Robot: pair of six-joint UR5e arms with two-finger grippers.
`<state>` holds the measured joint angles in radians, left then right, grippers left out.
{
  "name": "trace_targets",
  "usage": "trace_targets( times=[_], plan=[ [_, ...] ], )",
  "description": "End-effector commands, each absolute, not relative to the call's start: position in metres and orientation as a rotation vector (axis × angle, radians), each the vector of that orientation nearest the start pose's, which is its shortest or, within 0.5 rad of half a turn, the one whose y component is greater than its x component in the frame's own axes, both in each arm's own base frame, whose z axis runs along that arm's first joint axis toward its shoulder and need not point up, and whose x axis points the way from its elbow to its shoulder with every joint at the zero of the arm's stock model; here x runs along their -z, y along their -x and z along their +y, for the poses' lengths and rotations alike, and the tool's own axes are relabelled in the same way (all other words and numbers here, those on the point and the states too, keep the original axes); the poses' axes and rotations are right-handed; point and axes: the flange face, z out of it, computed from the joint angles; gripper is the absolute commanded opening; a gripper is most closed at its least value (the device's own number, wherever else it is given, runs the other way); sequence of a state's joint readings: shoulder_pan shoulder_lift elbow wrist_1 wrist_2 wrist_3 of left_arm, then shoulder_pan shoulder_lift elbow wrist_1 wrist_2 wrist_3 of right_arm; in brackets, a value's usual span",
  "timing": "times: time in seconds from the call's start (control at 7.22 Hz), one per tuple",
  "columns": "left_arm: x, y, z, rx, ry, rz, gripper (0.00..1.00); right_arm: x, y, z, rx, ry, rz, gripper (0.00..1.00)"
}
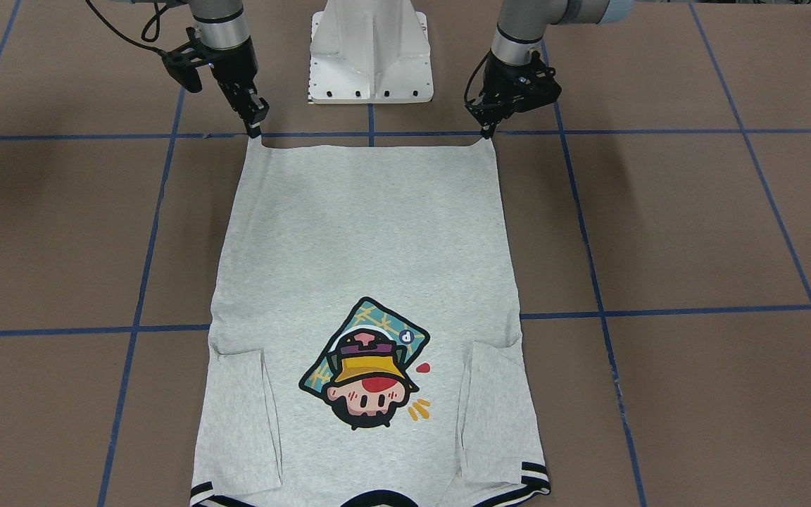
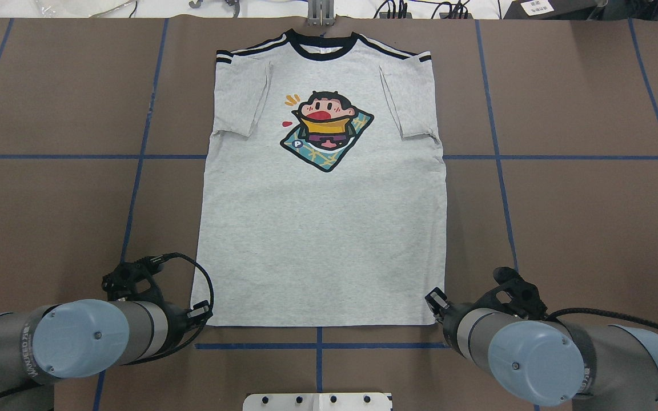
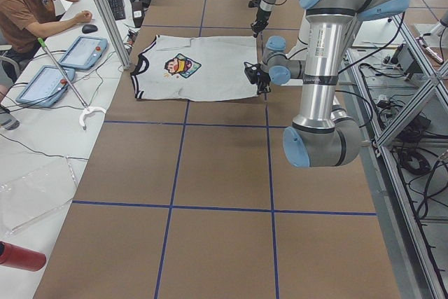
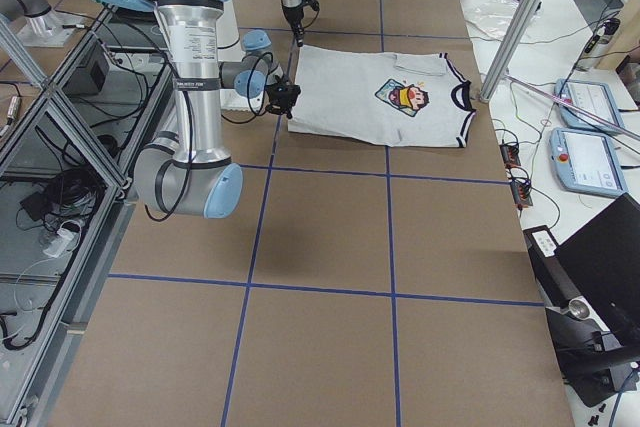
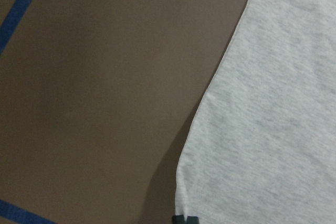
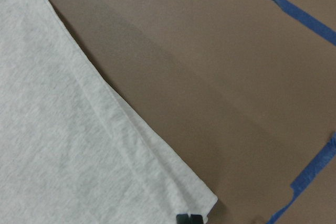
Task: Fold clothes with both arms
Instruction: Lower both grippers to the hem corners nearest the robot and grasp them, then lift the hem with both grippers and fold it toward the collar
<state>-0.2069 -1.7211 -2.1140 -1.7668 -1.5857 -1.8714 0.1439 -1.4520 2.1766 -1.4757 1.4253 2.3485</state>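
The grey T-shirt (image 1: 370, 239) lies flat and face up on the brown table, with its sleeves folded in over the chest and its collar at the far edge (image 2: 323, 45). The cartoon print (image 2: 326, 128) shows. My left gripper (image 1: 488, 130) is shut on the hem corner nearest it, which is pulled up slightly; it also shows in the overhead view (image 2: 206, 313). My right gripper (image 1: 254, 129) is shut on the other hem corner, as the overhead view (image 2: 434, 299) also shows. Each wrist view shows grey cloth (image 5: 273, 129) (image 6: 63, 145) running to the closed fingertips (image 5: 185, 219) (image 6: 190, 219).
The white pedestal base (image 1: 370, 53) stands just behind the hem, between the arms. Blue tape lines (image 2: 317, 345) cross the table. An operator (image 3: 28, 5) sits at a side desk with tablets (image 3: 84, 50). A red bottle (image 3: 21, 255) lies on that desk.
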Motion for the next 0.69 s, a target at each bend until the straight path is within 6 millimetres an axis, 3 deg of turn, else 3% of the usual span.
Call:
trace_targets(
  times=[0.0,0.14,0.42,0.55],
  plan=[
    [-0.281,-0.441,-0.221,0.446,0.082,0.938,0.00,-0.312,0.448,-0.217,-0.932,0.133,-0.869,0.00],
    [-0.268,-0.434,-0.205,0.434,0.113,0.938,0.00,-0.303,0.442,-0.200,-0.899,0.157,-0.885,0.00],
    [-0.255,-0.423,-0.164,0.429,0.194,0.948,0.00,-0.264,0.416,-0.143,-0.814,0.215,-0.843,0.00],
    [-0.241,-0.409,-0.159,0.425,0.212,0.980,0.00,-0.258,0.412,-0.135,-0.804,0.227,-0.841,0.00]
  ],
)
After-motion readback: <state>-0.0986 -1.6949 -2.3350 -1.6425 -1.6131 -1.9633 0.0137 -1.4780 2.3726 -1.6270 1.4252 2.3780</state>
